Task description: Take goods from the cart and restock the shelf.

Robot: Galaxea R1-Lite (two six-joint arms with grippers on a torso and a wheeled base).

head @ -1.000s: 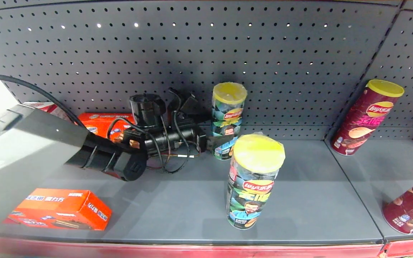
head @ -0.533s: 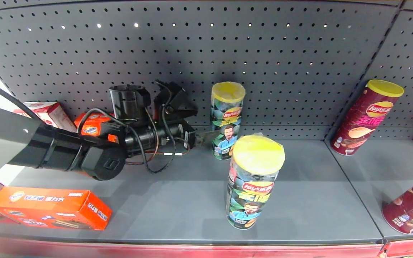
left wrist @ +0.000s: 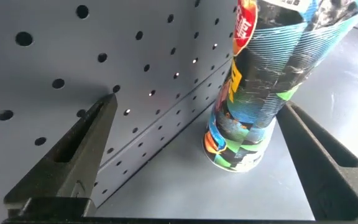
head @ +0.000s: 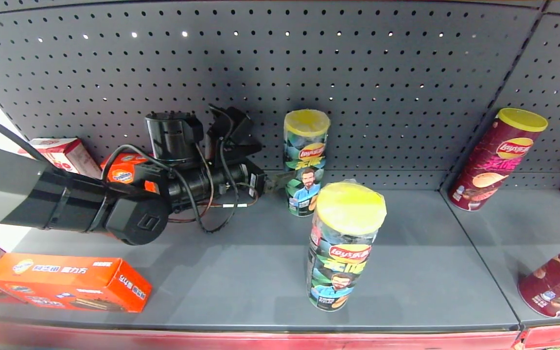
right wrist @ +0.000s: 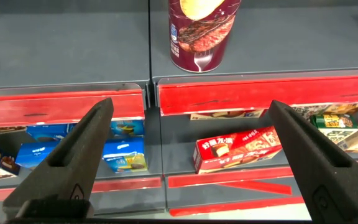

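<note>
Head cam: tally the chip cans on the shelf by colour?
Green: 2, rear green can, front green can
Maroon: 2, rear maroon can, front maroon can
Total: 4

grey pegboard panel (head: 358,73), red edge strip (head: 260,341)

**Camera placement at the shelf**

Head view: high on the near side, facing forward and down onto the shelf (head: 241,291) and its pegboard (head: 309,63). Left wrist view: low and close at the far side, looking rightward along the pegboard at the rear chip can (head: 305,165). These two views share that can and the pegboard. Right wrist view: farther out, facing the red shelf fronts (right wrist: 260,93).
</note>
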